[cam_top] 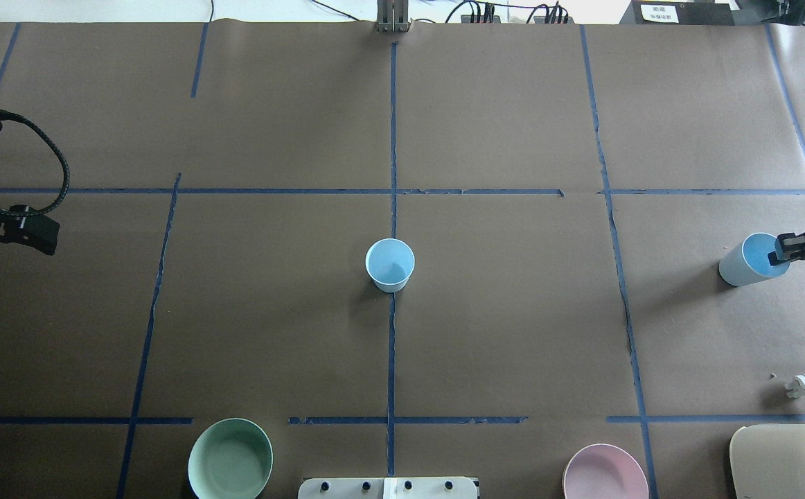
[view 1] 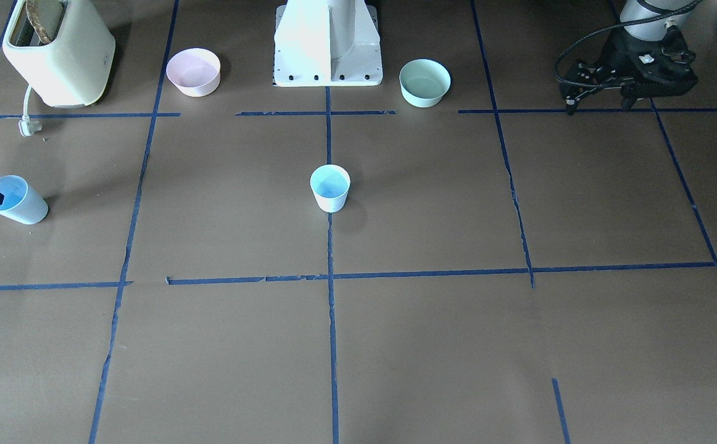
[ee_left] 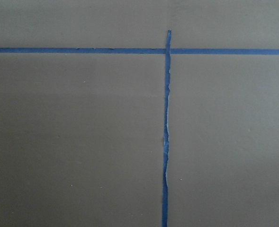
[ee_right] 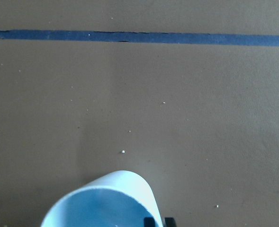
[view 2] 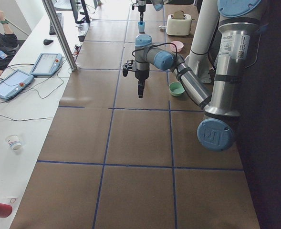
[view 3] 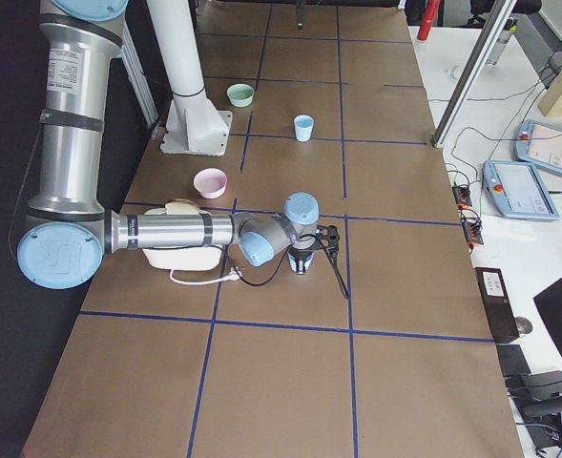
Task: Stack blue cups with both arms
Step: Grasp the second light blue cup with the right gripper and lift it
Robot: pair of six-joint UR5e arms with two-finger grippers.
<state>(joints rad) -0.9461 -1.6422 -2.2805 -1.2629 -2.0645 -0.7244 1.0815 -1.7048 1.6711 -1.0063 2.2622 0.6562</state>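
Cups both stand mouth-up, long axes vertical: the centre cup [cam_top: 389,265] sits on the middle tape line [cam_top: 393,138], the outer cup [cam_top: 749,261] far toward the robot's right, its rim wall pinched by the narrowed right gripper [cam_top: 779,253]; the left gripper [view 2: 140,93] hangs well apart, its jaws wide open

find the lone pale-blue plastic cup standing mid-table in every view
exterior front-facing: pale-blue plastic cup at centre, on the blue tape line.
overhead exterior: cup at centre.
exterior left: not visible; seemingly behind the left arm.
exterior right: cup upper middle.
left wrist-mounted: not in it.
right wrist-mounted: not in it; the other cup shows.
shared landmark: mint-green bowl.
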